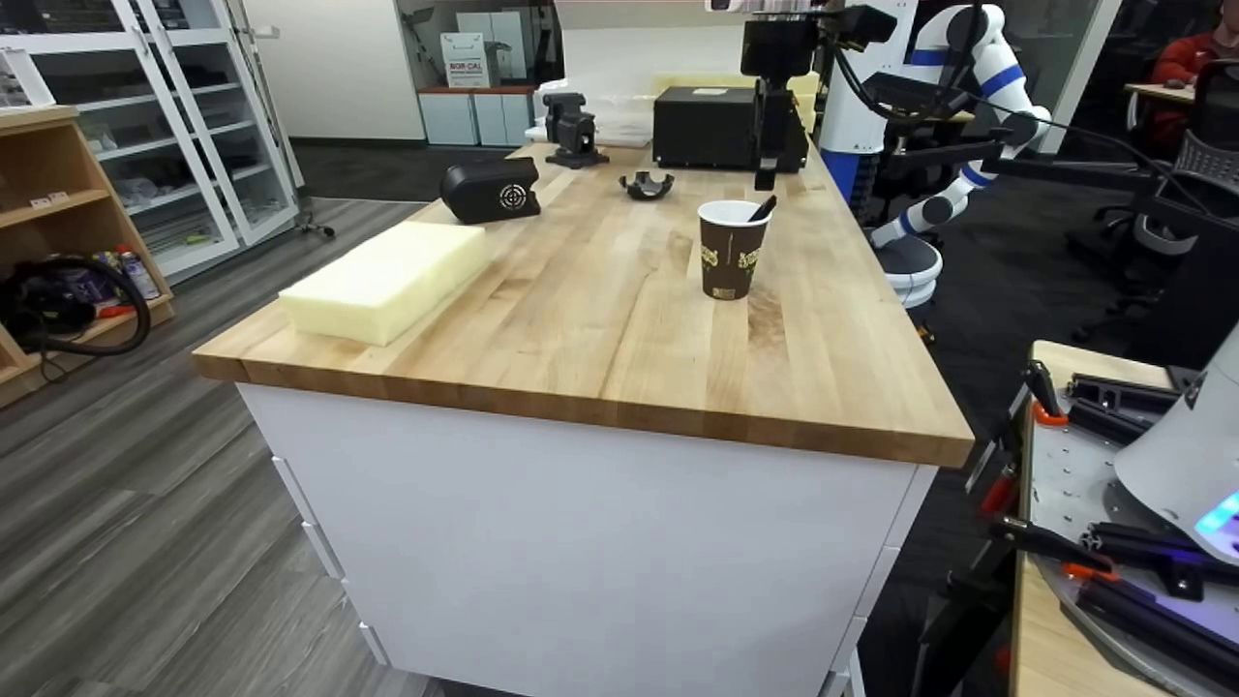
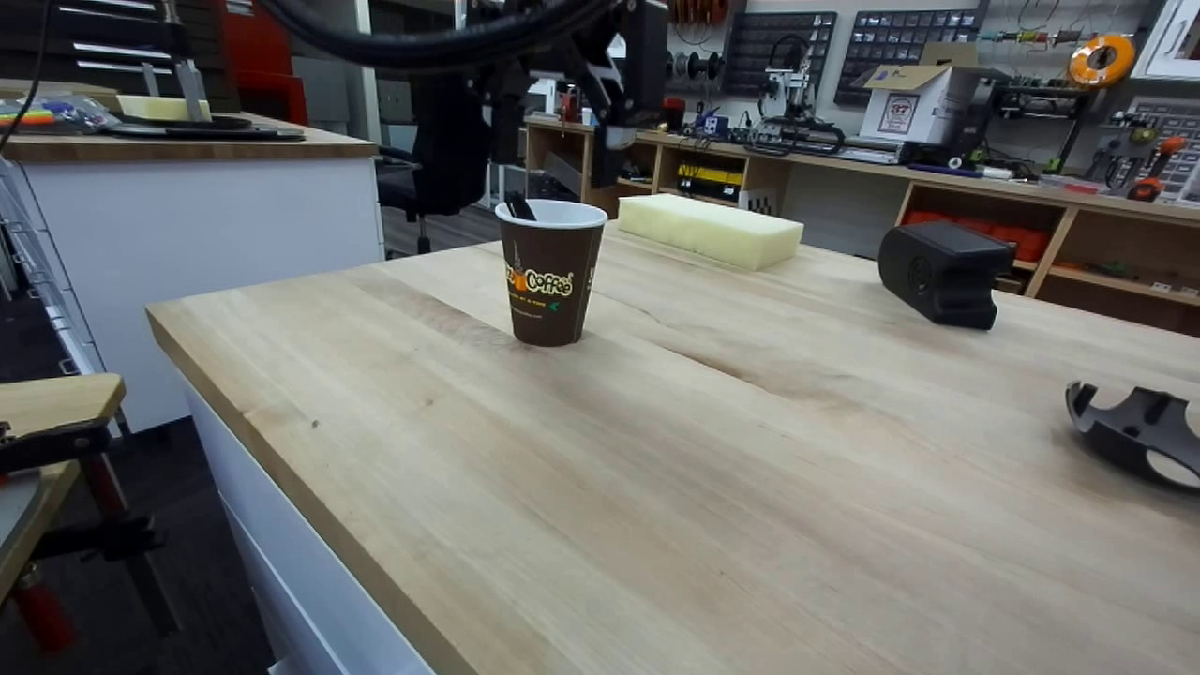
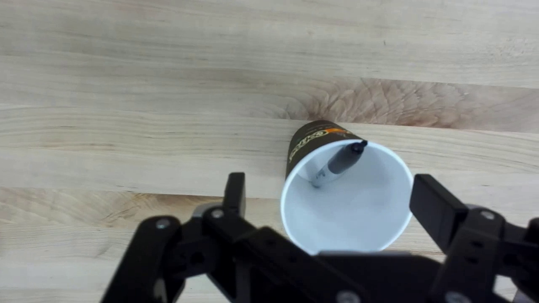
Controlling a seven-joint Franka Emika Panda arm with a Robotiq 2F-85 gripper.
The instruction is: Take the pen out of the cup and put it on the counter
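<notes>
The small dark brown paper cup [image 1: 728, 259] stands upright on the wooden counter [image 1: 600, 329] in both exterior views [image 2: 551, 291]. The pen [image 3: 346, 158] leans inside the cup, its dark capped end at the rim; the dark end also shows above the rim in both exterior views [image 1: 764, 208] [image 2: 519, 206]. The pen's lower end is hidden in the exterior views. My gripper [image 3: 334, 202] is open and empty, pointing down above the cup, its fingers on either side of the cup mouth in the wrist view. In an exterior view, the gripper [image 2: 558, 159] hangs above the rim.
A pale yellow foam block [image 1: 387, 276] lies near the counter's edge. A black rounded box [image 1: 491, 190] and a black curved bracket [image 1: 647, 186] lie farther along. A larger black box [image 1: 702, 131] and a black device [image 1: 573, 131] stand at the far end.
</notes>
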